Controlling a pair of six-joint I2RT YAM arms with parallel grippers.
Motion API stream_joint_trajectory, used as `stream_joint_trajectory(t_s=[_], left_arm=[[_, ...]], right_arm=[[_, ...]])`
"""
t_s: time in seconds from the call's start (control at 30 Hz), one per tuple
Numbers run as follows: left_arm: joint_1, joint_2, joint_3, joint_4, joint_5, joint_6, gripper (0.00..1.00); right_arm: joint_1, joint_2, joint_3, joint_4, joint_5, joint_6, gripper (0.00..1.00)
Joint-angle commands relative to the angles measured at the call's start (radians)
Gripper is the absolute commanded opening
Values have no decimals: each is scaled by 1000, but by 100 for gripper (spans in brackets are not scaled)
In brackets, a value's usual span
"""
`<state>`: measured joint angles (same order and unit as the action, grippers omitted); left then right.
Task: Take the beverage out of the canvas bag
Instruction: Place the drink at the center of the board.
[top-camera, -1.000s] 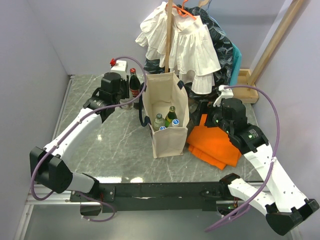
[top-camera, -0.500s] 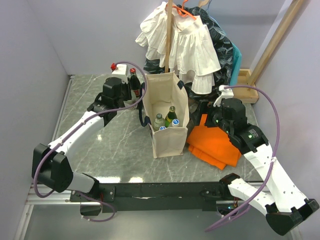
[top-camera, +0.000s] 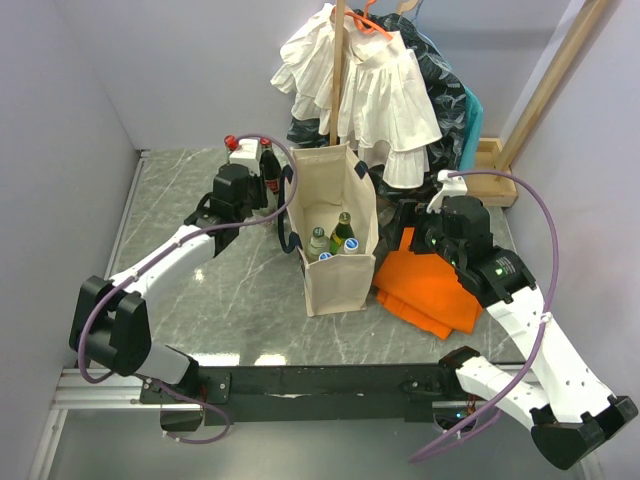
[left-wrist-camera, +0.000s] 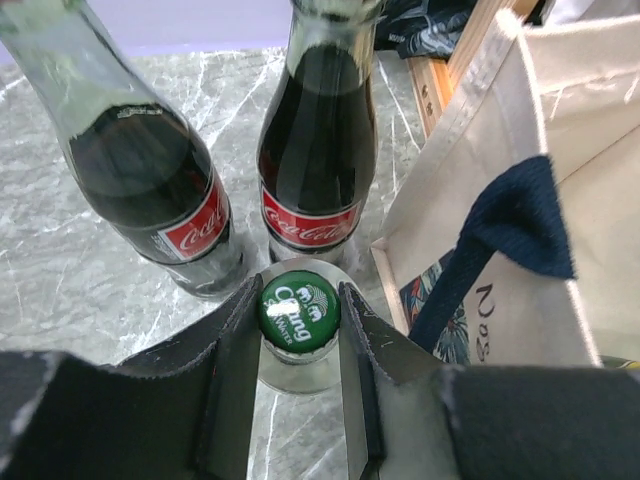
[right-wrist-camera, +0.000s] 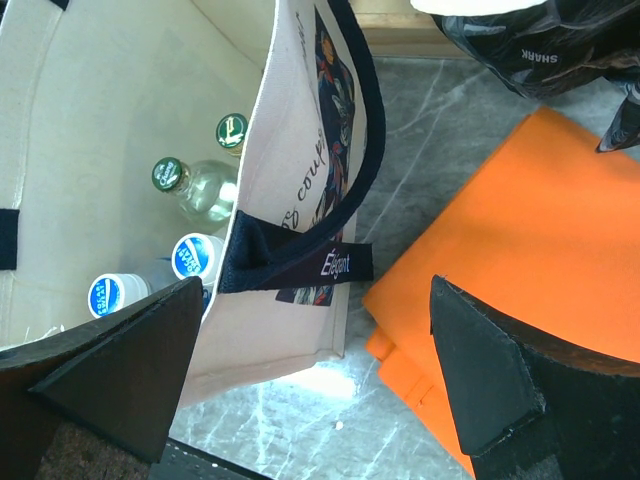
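Starting at the left, a green-capped bottle (left-wrist-camera: 299, 312) is held at its neck between the closed fingers of the left gripper (left-wrist-camera: 297, 295). It is outside the bag (left-wrist-camera: 560, 110), just beside the bag's left wall. Clear glass is seen under the cap. The body and base are hidden by the gripper, so whether the table (left-wrist-camera: 60, 260) is touched cannot be told. Two cola bottles (left-wrist-camera: 318, 170) are stood just beyond it. The cream bag is stood upright, its navy handle (left-wrist-camera: 520, 220) draped down the side. Four capped bottles (right-wrist-camera: 168, 173) are seen inside, two green-topped and two blue-topped, their lower parts hidden. The right gripper (right-wrist-camera: 305, 360) is held wide open above the bag's right edge, beside an orange cloth (right-wrist-camera: 500, 230).
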<state>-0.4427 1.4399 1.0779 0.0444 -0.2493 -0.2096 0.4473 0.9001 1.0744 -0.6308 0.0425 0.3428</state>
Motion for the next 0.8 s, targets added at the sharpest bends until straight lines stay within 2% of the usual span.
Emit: stream_joint_trajectory(t_s=[0.0,0.37,0.77], left_arm=[[-4,-29,1,242,1,-25,1],[-80,4,-82,388,-67,39,1],[-117,56,-90,446,-139,81,1]], right_arm=[[4,-6,4,16,19,-10,100],[4,-1,-5,20,22,-11,100],[4,-3,-11,19,33,-19,100]])
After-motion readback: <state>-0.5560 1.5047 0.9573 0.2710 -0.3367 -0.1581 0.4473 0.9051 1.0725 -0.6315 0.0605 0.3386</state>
